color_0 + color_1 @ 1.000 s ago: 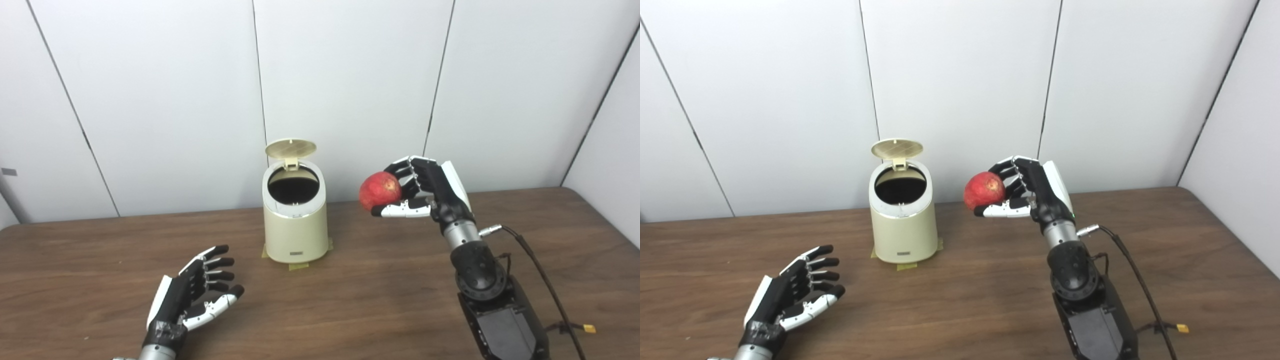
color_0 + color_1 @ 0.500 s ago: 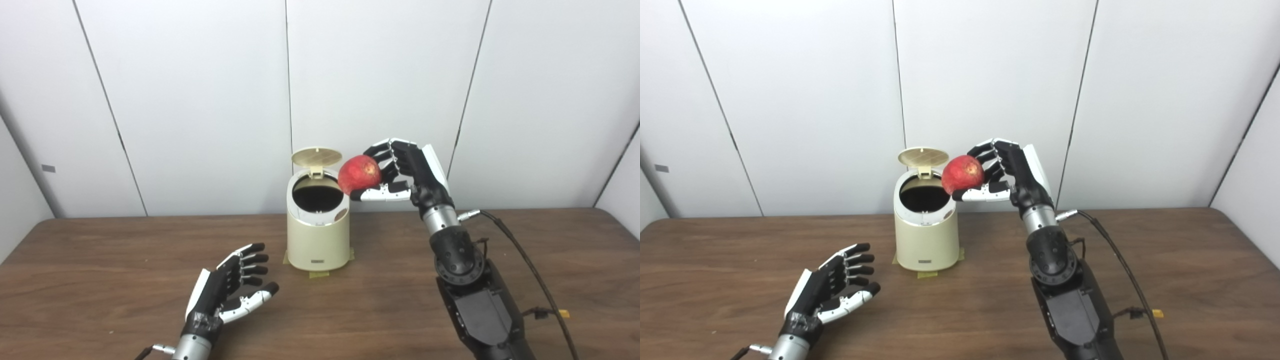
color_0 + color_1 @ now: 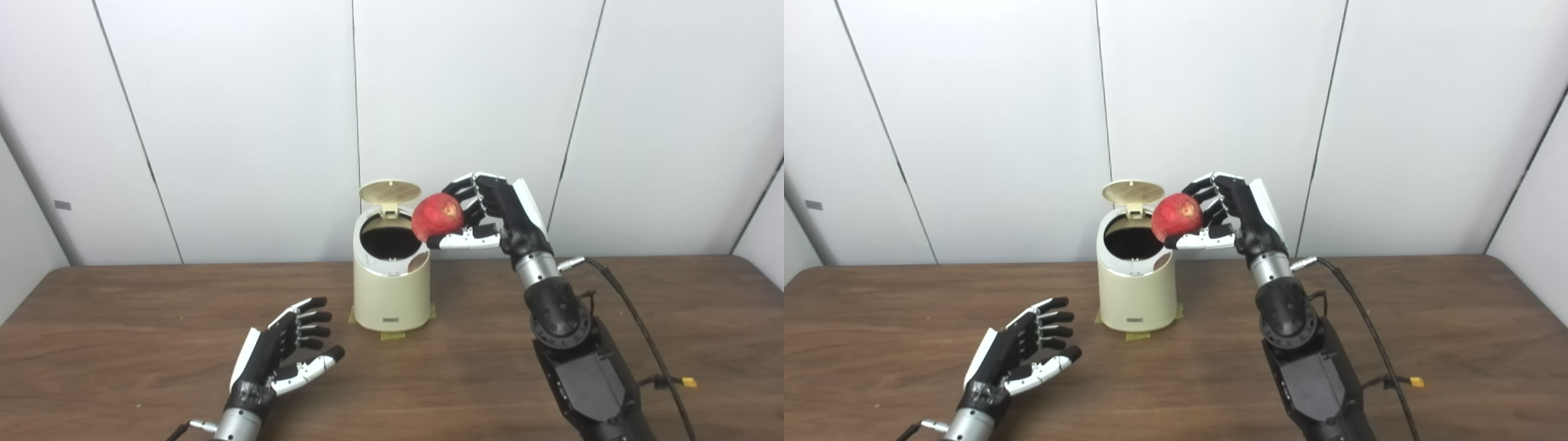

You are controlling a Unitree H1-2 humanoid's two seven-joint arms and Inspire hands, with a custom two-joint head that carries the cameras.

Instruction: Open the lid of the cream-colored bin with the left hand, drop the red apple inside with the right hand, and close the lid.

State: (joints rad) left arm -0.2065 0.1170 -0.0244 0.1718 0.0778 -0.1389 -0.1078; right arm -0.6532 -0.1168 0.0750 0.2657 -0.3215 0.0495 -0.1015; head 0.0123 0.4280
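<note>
Bin: I see the round cream-colored plastic bin (image 3: 392, 288) on the brown wooden counter (image 3: 122, 343), lid (image 3: 390, 191) up, inside dark.
Apple: round red apple (image 3: 437, 217) above the bin's rim.
Right robot hand (image 3: 490, 211): pinching the apple.
Left robot hand (image 3: 282, 352): spread, empty.

A: Item, centre of frame: bin (image 3: 392, 294), cream body, black interior, silvery rim band; lid (image 3: 390, 191) cream with a fine grid pattern on its underside.

B: Noted. Under its base?

A: Tape patches (image 3: 392, 335), olive-yellow.

B: Fruit, just right of centre?

A: Apple (image 3: 437, 217), red with a paler yellowish fleck near its top.

B: Hands?

A: Right hand (image 3: 490, 211), black fingers, white back plate, white thumb. Left hand (image 3: 285, 352), lower left, the same black and white, with grey tape at the wrist.

B: Surroundings?

A: Table (image 3: 122, 331), dark brown wood grain. Wall panels (image 3: 245, 122), white with dark seams. Cable (image 3: 637, 331), lower right, black with a yellow connector (image 3: 689, 383).
</note>
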